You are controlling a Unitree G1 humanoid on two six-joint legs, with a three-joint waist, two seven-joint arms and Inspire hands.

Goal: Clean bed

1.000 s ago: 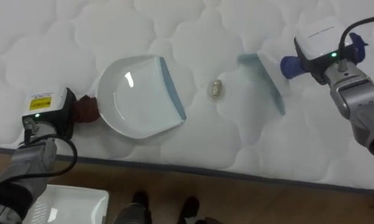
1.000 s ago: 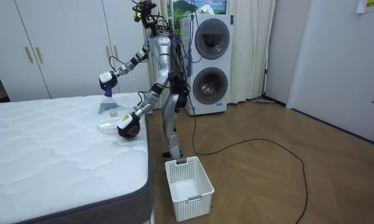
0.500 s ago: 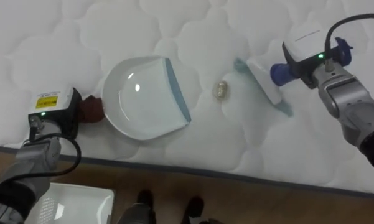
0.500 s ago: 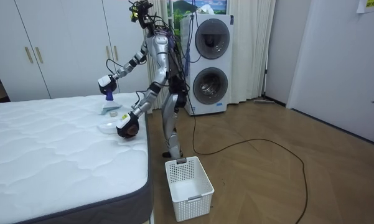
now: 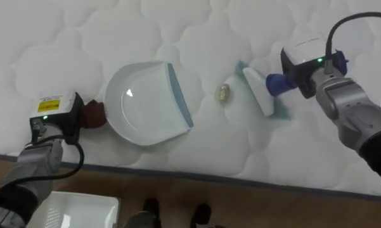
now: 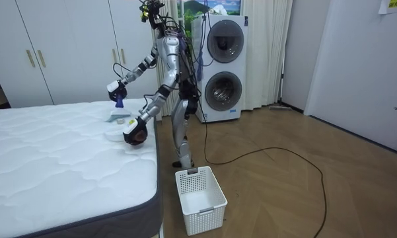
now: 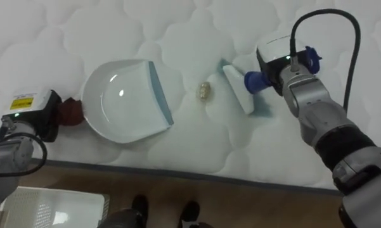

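Observation:
A white dustpan [image 5: 146, 104] with a pale blue lip lies on the quilted white mattress [image 5: 177, 31]. My left hand [image 5: 58, 121], near the bed's front edge, is shut on its dark red handle [image 5: 92, 114]. To the right of the lip lies a small crumpled scrap [image 5: 223, 93]. Just right of the scrap is a hand brush [image 5: 257, 92] with a white head and teal bristles. My right hand [image 5: 307, 76] is shut on the brush's blue handle [image 5: 276, 82]. In the room view I stand at the bed's side with both arms over the mattress [image 6: 53, 152].
A white plastic basket [image 6: 199, 192] stands on the wooden floor by my feet; its corner [image 5: 76, 212] shows below the mattress edge. Behind me are a stacked washer and dryer [image 6: 221, 66], with white wardrobes [image 6: 53, 46] behind the bed.
My right hand has brought the brush left and turned it, so its head now lies close to the scrap. The dustpan and my left hand have barely moved.

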